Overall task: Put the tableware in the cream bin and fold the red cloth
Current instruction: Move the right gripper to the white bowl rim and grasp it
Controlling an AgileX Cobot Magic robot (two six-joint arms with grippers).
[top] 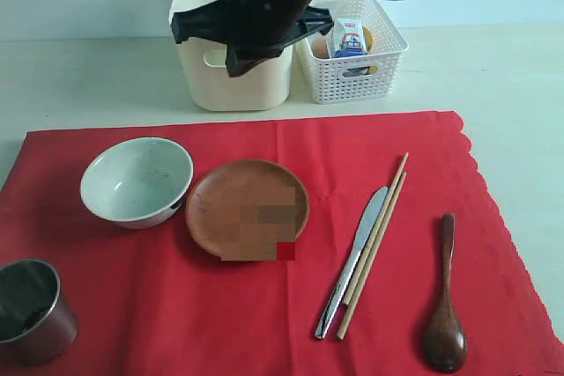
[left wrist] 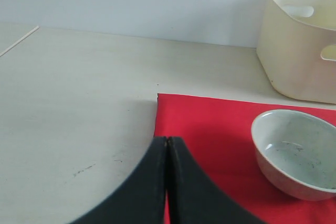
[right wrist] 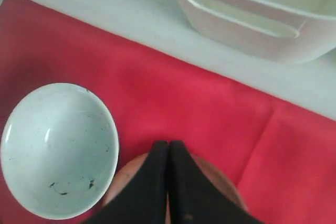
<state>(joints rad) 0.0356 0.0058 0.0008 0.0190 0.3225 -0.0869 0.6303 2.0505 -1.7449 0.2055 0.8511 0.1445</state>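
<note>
Red cloth (top: 176, 305) carries the tableware in the exterior view, with the cream bin (top: 238, 85) beyond it. Left wrist view: left gripper (left wrist: 167, 148) pressed together and empty, pale bowl (left wrist: 296, 153) ahead. Right wrist view: right gripper (right wrist: 168, 150) also closed and empty, above the brown plate (right wrist: 128, 182).

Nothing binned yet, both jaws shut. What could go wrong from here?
1. The knife and chopsticks lie flat and close together on the cloth; a pinch at one may drag the other or snag fabric.
2. The basket stands right beside the bin; a loose drop could land in the wrong one.
3. All six pieces sit on the cloth; folding early would likely tip them.
</note>
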